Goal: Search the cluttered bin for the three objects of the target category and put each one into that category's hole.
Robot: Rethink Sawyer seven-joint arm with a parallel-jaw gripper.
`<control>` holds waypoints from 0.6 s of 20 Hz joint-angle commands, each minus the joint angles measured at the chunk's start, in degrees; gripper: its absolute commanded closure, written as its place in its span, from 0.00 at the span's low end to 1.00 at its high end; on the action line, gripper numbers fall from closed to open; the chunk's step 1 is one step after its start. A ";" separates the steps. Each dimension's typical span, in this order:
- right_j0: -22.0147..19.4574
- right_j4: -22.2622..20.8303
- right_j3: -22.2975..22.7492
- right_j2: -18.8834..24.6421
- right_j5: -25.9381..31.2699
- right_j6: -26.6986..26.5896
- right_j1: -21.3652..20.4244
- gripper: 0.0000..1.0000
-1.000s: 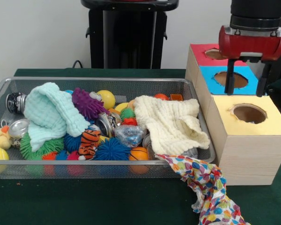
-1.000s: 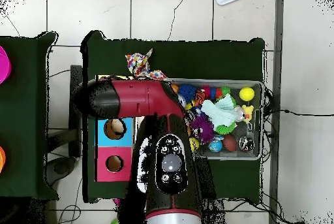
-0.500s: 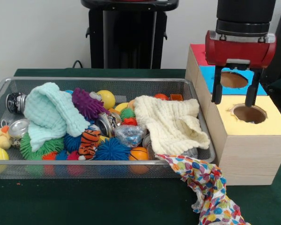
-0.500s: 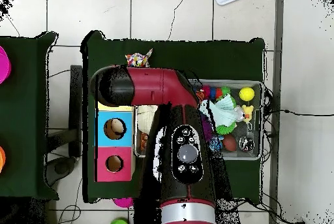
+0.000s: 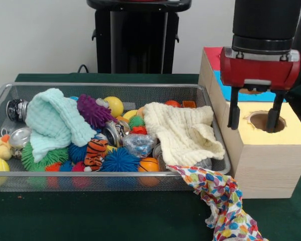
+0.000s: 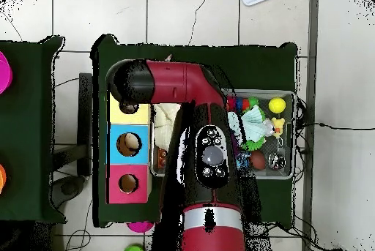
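My gripper is open and empty, with its two black fingers hanging just above the yellow-faced hole on the nearest wood-grain box. One printed white fabric piece drapes over the front right corner of the wire mesh bin and down onto the green table. No other printed piece shows. In the overhead view the arm's end covers the yellow box, and the arm hides the printed piece and much of the bin.
In the bin lie a mint-green waffle cloth, a cream waffle cloth, spiky balls, a tiger toy, cans and small balls. The blue-faced hole and red-faced hole are on the boxes behind the yellow one.
The gripper has moved from over the blue-faced hole toward the front, to over the yellow-faced hole. It stays open and empty. The fabric has not moved.
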 commanded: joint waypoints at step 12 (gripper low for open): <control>-3.07 -6.33 -11.92 4.75 5.22 -9.86 13.27 0.00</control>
